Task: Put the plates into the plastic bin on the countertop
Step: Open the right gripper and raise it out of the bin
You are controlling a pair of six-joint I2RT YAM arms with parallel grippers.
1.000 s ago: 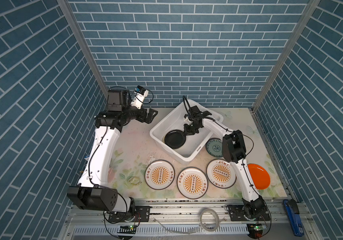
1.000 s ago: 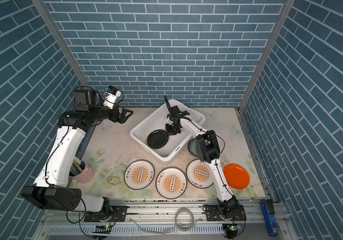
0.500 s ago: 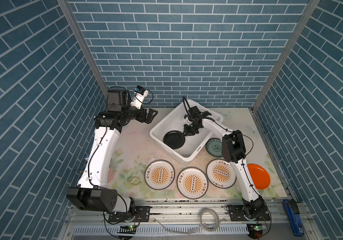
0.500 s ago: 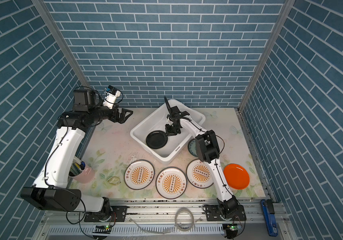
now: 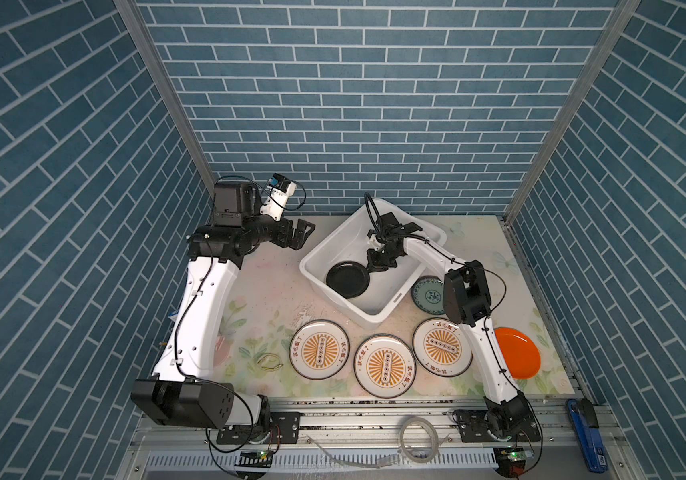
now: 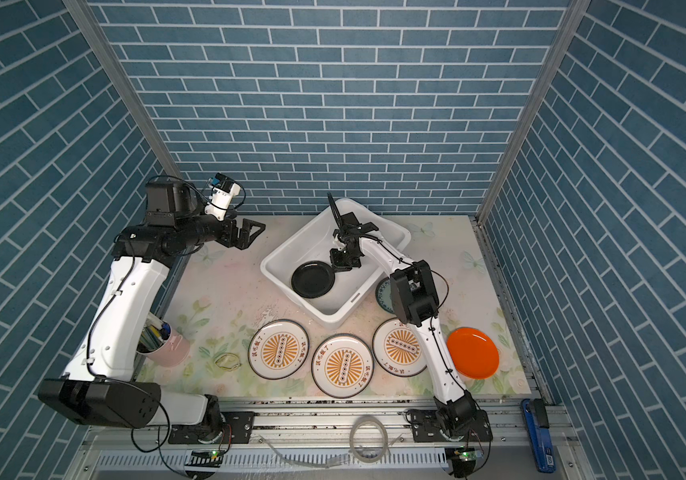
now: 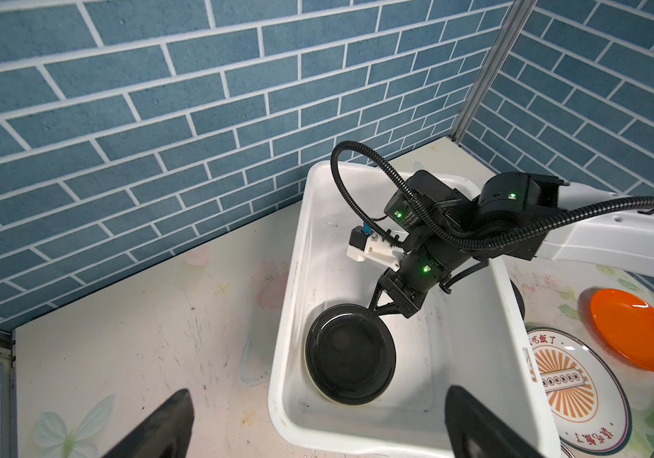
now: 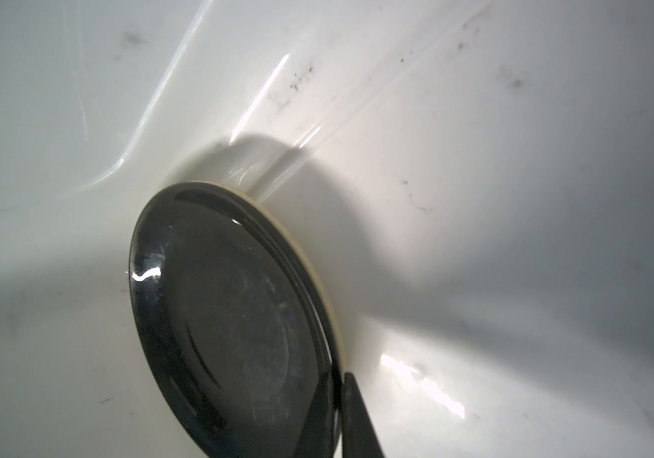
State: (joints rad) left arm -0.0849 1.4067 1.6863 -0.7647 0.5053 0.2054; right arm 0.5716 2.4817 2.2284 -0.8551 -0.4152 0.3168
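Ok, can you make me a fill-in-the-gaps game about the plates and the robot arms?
1. The right gripper has its fingers shut on the rim of a ___ plate in the plastic bin.
2. ___ sunburst plates lie in a row on the countertop.
3. The left gripper holds its fingers ___.
4. The orange plate lies ___ the plastic bin.

Missing words: black; three; open; outside

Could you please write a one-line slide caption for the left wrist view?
Right gripper pinches the black plate's rim inside the white plastic bin, orange plate waiting outside.
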